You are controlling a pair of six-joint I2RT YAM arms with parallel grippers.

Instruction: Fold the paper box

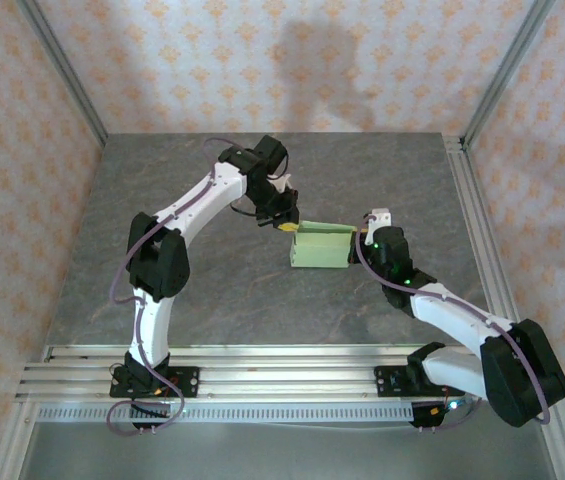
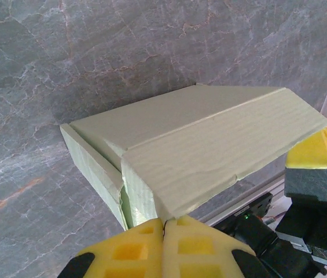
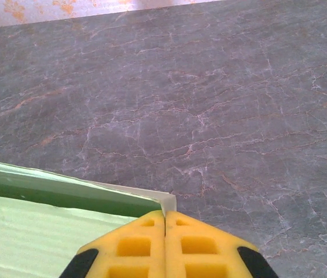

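Paper box [image 1: 322,247], centre frame; left gripper [image 1: 287,225] and right gripper [image 1: 366,236] pinched shut at its ends. Risk: unheld lid flap springs open.

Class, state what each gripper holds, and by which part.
Both hold the paper box by its card edges: left gripper and right gripper are shut, tips at opposite ends of the paper box.

The left tool [image 2: 164,227] had its yellow pads pressed shut on the near corner of the paper box [image 2: 209,145]. The box, pale green card, sat on the grey veined counter [image 2: 65,58] with a broad flap slanting over its body. At the flap's far end, the right tool [image 2: 319,152] showed a yellow pad on the card's edge.
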